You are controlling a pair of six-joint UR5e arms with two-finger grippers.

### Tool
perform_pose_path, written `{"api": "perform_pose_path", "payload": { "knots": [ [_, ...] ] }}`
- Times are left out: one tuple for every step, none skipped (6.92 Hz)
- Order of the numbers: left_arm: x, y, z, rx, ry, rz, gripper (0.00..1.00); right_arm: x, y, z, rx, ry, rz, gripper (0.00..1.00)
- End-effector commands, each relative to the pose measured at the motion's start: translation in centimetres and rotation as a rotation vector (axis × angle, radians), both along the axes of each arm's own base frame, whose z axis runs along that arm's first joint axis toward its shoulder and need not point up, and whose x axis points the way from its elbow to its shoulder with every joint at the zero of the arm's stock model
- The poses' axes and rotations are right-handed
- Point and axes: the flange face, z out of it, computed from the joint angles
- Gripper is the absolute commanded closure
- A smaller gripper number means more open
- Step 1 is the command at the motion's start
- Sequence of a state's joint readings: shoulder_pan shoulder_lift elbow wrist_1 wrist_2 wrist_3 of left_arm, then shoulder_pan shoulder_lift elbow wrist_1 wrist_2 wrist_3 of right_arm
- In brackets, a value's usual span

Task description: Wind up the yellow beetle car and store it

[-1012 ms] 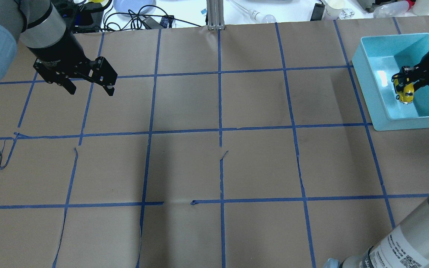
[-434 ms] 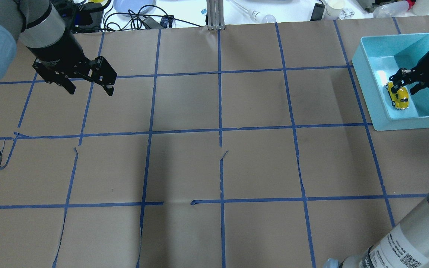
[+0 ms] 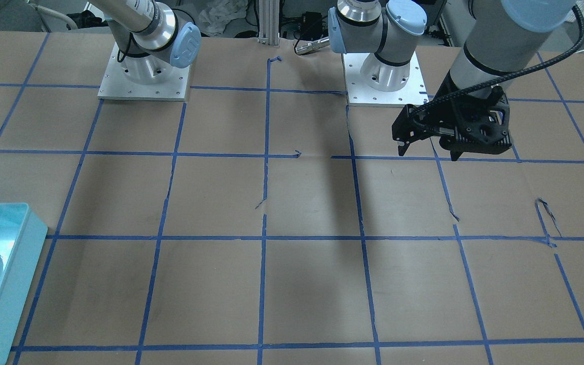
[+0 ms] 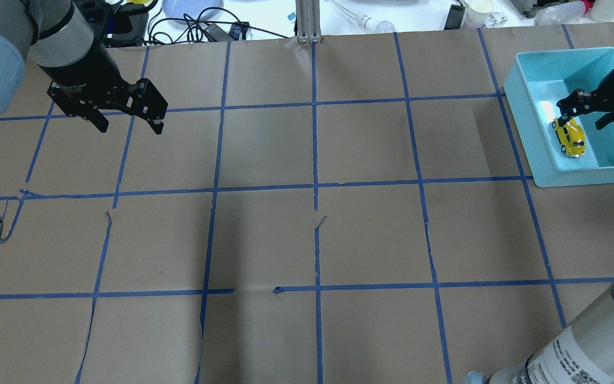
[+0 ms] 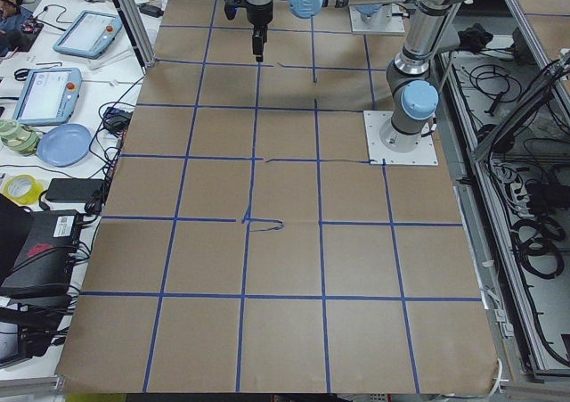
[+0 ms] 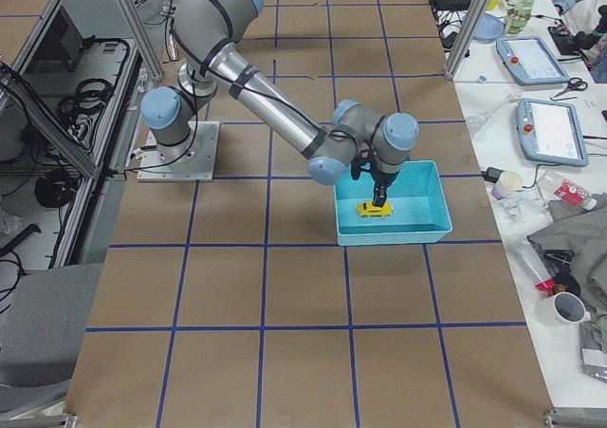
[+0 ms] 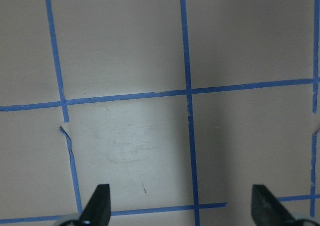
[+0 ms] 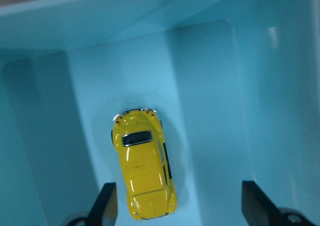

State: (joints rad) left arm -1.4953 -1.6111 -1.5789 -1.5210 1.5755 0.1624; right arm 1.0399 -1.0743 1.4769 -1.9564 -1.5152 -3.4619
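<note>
Overhead, look to 2 o'clock on your brown-paper desk with its blue tape grid. The small glossy yellow beetle car sits on its wheels on the floor of the light-teal plastic bin, toward the bin's 7 o'clock corner. Right pincer hangs just above it, fingers spread, clear of the car. Left pincer hovers at 10 o'clock, spread wide, holding nothing.

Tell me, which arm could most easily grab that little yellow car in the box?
Right. The right pincer hangs open directly over the yellow beetle car in the teal bin; the left pincer is open over brown paper, far to the other side.
</note>
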Motion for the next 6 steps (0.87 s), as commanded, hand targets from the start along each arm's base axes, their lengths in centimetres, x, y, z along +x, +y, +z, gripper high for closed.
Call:
{"api": "perform_pose_path", "payload": {
  "knots": [
    [0.1, 0.0, 0.0, 0.000, -0.003, 0.000, 0.00, 6.4, 1.0, 6.7, 0.012, 0.038, -0.249, 0.20],
    [0.1, 0.0, 0.0, 0.000, -0.003, -0.002, 0.00, 10.2, 1.1, 9.0, -0.002, 0.079, -0.381, 0.22],
    [0.1, 0.0, 0.0, -0.001, -0.003, -0.002, 0.00, 16.0, 1.2, 10.1, 0.011, 0.075, -0.462, 0.26],
    [0.1, 0.0, 0.1, -0.001, -0.003, -0.001, 0.00, 21.6, 1.6, 10.7, 0.035, 0.075, -0.600, 0.26],
    [0.2, 0.0, 0.1, -0.001, -0.005, 0.000, 0.00, 25.4, 2.3, 11.3, 0.051, 0.067, -0.747, 0.24],
    [0.3, 0.0, 0.1, -0.001, -0.005, 0.001, 0.00, 28.6, 3.2, 12.1, 0.065, 0.040, -0.987, 0.18]
  ]
}}
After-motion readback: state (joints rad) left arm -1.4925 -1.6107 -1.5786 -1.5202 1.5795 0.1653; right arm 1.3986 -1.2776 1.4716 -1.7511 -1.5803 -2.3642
